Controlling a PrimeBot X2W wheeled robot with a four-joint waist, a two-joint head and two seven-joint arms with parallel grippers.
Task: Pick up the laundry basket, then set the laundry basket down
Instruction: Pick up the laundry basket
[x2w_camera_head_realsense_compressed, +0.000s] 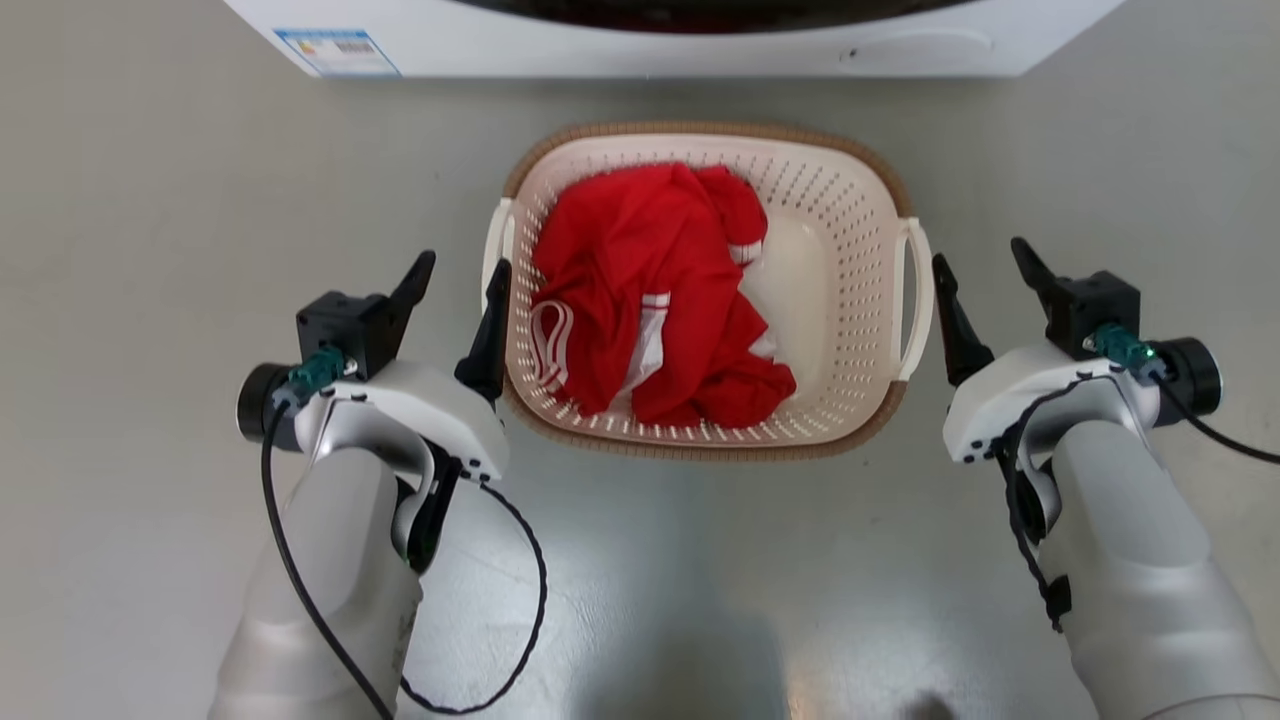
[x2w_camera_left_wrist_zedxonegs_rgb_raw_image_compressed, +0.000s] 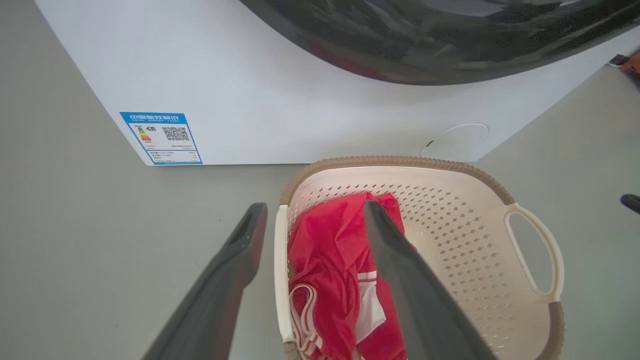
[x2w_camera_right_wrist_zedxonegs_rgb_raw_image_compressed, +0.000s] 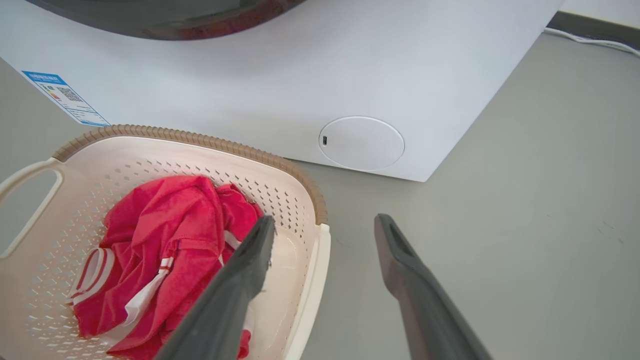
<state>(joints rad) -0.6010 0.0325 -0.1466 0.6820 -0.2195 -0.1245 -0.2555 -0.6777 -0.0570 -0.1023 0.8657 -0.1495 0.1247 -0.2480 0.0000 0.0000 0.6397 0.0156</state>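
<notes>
In the head view, the laundry basket (x2w_camera_head_realsense_compressed: 850, 230) sits on the grey floor (x2w_camera_head_realsense_compressed: 150, 200) in the middle of the frame. It is just below the white washing machine (x2w_camera_head_realsense_compressed: 650, 50) at the top edge, and red clothes (x2w_camera_head_realsense_compressed: 640, 280) are bunched in its left half. I have a claw at each end because each end has a handle, and I judge a two-sided lift will keep the load level. The left claw (x2w_camera_head_realsense_compressed: 462, 268), centre left, is spread wide and its inner finger overlaps the left handle (x2w_camera_head_realsense_compressed: 497, 235). The right claw (x2w_camera_head_realsense_compressed: 980, 255), centre right, is spread as well and grips nothing. Its inner finger is just beside the right handle (x2w_camera_head_realsense_compressed: 926, 290), on the outer side.

In the left wrist view, the white bar of the left handle (x2w_camera_left_wrist_zedxonegs_rgb_raw_image_compressed: 281, 270) runs up the lower middle of the frame between my two fingers. One finger is over bare floor and the other over the red clothes. Nothing is pinched yet. I cannot tell whether the fingers are level with the bar or above it.

In the right wrist view, the basket lies at lower left. Its near handle (x2w_camera_right_wrist_zedxonegs_rgb_raw_image_compressed: 315, 280) lines up between the parted fingers, one crossing the basket's inside and the other over the floor. I judge the fingers are set astride each handle so that closing them would catch it.
</notes>
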